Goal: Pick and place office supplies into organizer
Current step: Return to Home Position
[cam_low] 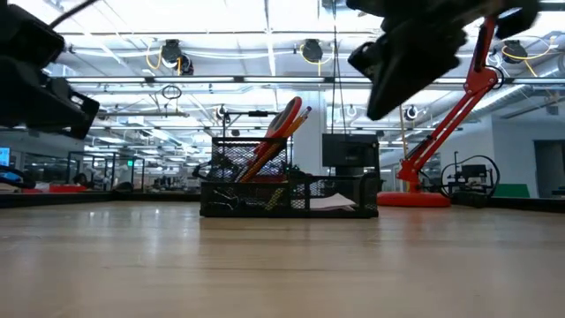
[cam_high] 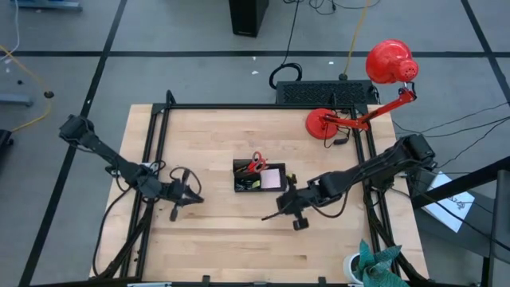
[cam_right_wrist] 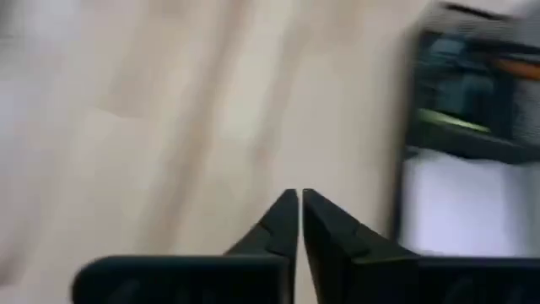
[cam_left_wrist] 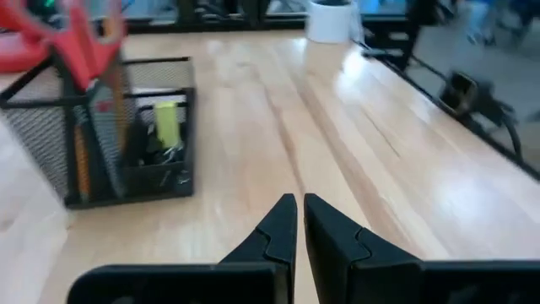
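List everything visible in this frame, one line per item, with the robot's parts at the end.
table: one, light wood, middle and lower part of the high view.
organizer: one, black mesh, table centre.
scissors: one pair, red handles, standing in the organizer.
pencil: at least one, orange, upright in the organizer.
sticky-note pad: one, pink, flat in the organizer.
small piece: one, yellow-green, in the organizer.
desk lamp: one, red, far right corner.
slab: one, black, far table edge.
cup: one, white, near right corner.
left end effector: shut, empty, left of the organizer.
right end effector: shut, empty, near right of the organizer.
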